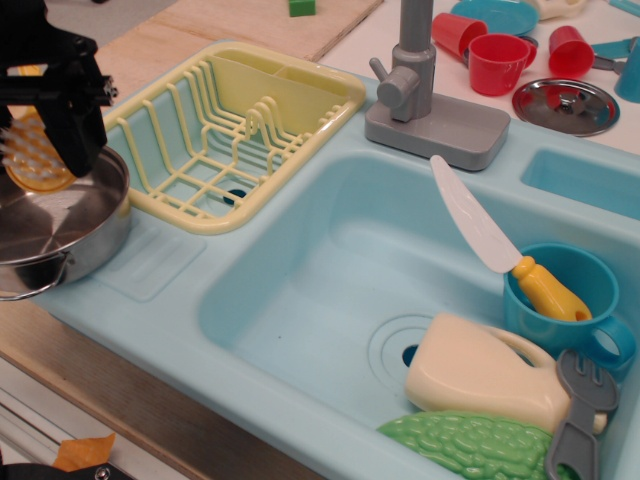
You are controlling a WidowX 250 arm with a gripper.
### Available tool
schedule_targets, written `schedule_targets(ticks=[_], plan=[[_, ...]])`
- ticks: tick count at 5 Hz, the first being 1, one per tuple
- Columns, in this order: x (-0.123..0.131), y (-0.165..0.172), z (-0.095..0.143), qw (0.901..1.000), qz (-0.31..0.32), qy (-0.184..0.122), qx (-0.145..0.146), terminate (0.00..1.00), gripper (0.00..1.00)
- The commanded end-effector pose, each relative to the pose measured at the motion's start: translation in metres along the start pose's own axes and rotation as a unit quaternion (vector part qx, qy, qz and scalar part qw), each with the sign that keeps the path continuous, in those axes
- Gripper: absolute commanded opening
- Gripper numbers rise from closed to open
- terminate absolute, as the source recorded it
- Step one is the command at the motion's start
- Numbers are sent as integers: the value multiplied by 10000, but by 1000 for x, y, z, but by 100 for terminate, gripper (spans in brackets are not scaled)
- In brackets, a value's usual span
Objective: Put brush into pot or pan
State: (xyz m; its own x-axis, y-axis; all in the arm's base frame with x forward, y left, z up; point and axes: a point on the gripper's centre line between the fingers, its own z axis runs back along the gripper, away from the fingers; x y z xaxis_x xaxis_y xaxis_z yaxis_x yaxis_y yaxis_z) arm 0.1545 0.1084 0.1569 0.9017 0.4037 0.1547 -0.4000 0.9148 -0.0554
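Note:
The orange-yellow brush (pixel 35 162) hangs from my black gripper (pixel 40 125) at the far left, its round head with pale nubs pointing down. The gripper is shut on the brush and holds it over the back rim of the shiny steel pot (pixel 85 225). The pot stands on the left ledge of the sink unit, partly cut off by the frame's left edge. Its left side and far handle are hidden behind the gripper.
A yellow dish rack (pixel 235 130) stands right of the pot. The blue sink basin (pixel 330 270) holds a cream jug (pixel 480 375), a green vegetable (pixel 470 445), a grey fork (pixel 580 415) and a blue cup (pixel 575 300) with a white-bladed knife (pixel 485 235). A grey faucet (pixel 420 80), red cups (pixel 495 60) and a steel lid (pixel 565 105) stand behind.

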Motion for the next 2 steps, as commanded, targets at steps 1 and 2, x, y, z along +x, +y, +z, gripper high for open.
schedule_targets(ticks=[1,2], plan=[[-8,3,-8,9998,95,52,-146,0,0],[-8,3,-8,9998,95,52,-146,100,100]])
